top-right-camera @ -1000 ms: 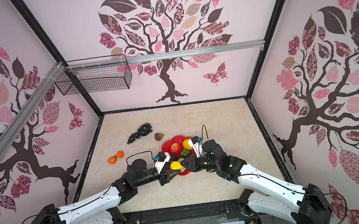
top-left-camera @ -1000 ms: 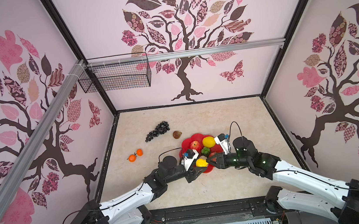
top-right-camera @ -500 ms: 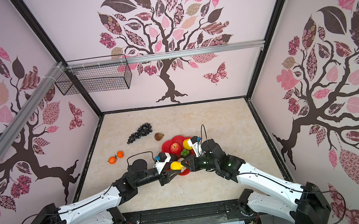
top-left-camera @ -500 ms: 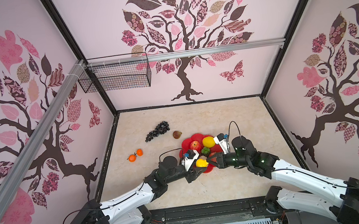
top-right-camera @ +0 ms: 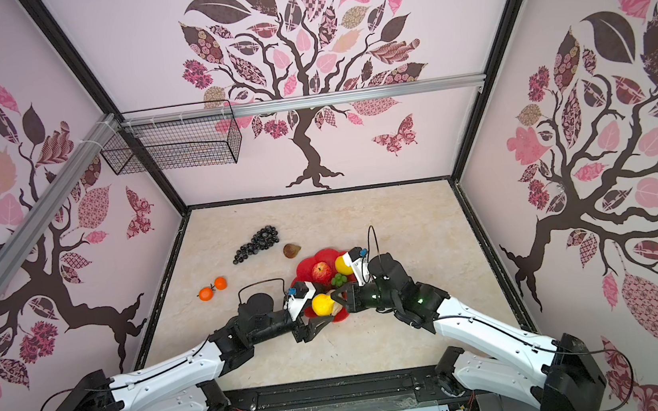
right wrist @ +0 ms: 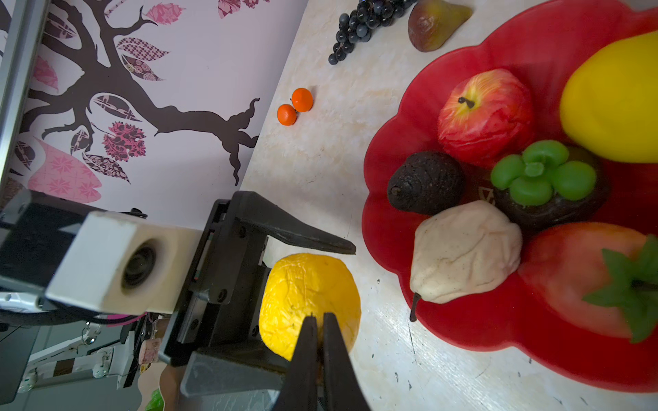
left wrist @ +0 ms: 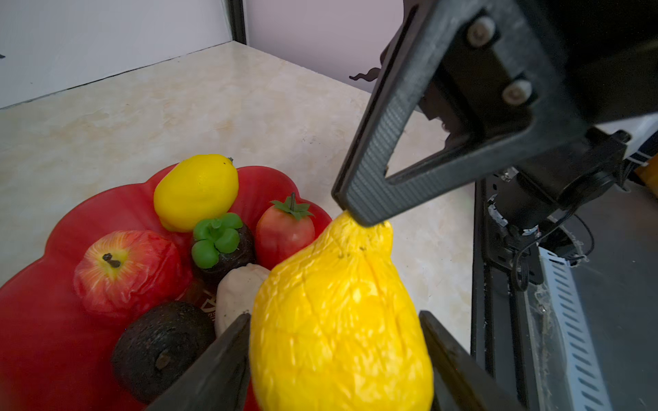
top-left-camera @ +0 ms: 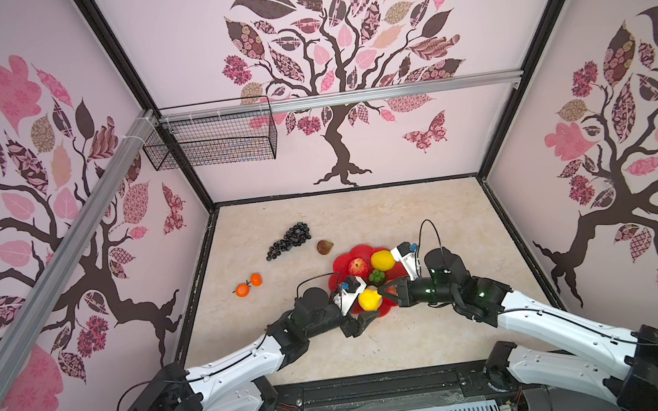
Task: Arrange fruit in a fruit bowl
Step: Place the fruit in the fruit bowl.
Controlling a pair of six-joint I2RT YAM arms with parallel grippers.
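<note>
You've got a two-handed moment here. The right gripper (right wrist: 320, 316) is pinched nearly shut on the nub end of the wrinkled lemon (right wrist: 306, 295), probably because that nub is the only part narrow enough for closed tips. The left gripper (left wrist: 334, 316) straddles the lemon's fat body with its jaws spread wide, and I see no squeeze from it (in a top view its nearer finger shows clear of the skin). It reads to me as a handover, left cradling and right taking the weight.

The lemon hangs between the two sets of fingertips, right at the near rim of the fruit bowl (right wrist: 480, 331) — whether over it or just short, I can't tell. Ahead of the left fingers the bowl is already crowded with apple (right wrist: 484, 114), smooth lemon (right wrist: 612, 103), avocado (right wrist: 425, 183), pear (right wrist: 463, 252) and strawberry (right wrist: 584, 277). A tip grip could let you drop the lemon into a tight gap.

Well beyond the left gripper — grapes (top-left-camera: 289, 240), fig (top-left-camera: 324, 247) and oranges (top-left-camera: 248, 285) wait on the table.
</note>
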